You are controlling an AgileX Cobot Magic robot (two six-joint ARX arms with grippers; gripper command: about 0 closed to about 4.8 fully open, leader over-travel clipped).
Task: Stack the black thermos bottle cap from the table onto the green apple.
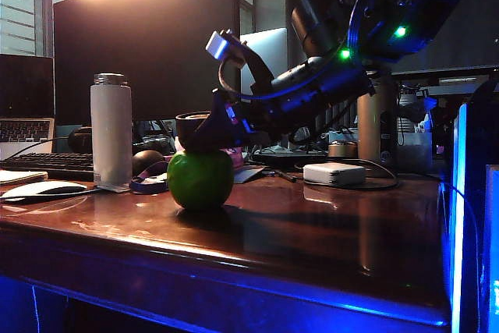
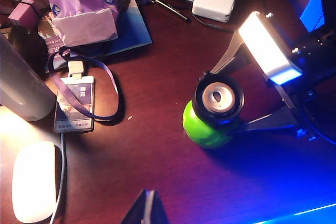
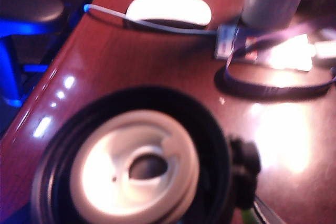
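Note:
The green apple (image 1: 200,181) (image 2: 202,129) stands on the dark reddish table (image 1: 312,224). On top of it sits the black thermos bottle cap (image 1: 191,124) (image 2: 219,98) (image 3: 131,166), mouth up, with a pale inner disc showing. My right gripper (image 2: 219,101) reaches in from the right with its jaws spread wide; one finger (image 2: 223,61) and the other (image 2: 268,123) flank the cap, so it reads as open. My left gripper (image 2: 148,209) hovers high over the table nearer the front edge, away from the apple, with its fingertips pressed together and nothing between them.
A tall white bottle (image 1: 111,130), a white mouse (image 1: 43,189) (image 2: 32,182) and a badge on a lanyard (image 2: 73,103) lie left of the apple. A purple bag (image 2: 81,6) and a white power adapter (image 1: 334,174) (image 2: 214,1) sit behind it. A keyboard (image 1: 47,163) is at far left.

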